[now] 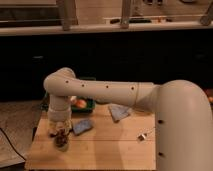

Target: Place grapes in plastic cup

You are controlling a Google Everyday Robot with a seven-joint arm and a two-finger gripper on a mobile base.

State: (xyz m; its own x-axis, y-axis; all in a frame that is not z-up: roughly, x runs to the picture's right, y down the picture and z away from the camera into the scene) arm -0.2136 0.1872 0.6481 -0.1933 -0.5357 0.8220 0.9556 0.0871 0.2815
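My gripper [59, 129] points down at a slight tilt over the left end of the wooden table [110, 150], at the end of the white arm that reaches in from the right. A small dark reddish cluster, the grapes [61, 141], sits right under the gripper's tip, touching or nearly touching it. I cannot tell whether the grapes are held or resting. I can make out the plastic cup under the gripper, with the grapes in or at its mouth.
A green tray [89, 105] with an orange-red fruit [80, 103] stands behind the gripper. A blue-grey object [82, 126] lies just right of it, a grey cloth [119, 111] farther right, and a small metal item [145, 134] near the arm's base. The table's left edge is close.
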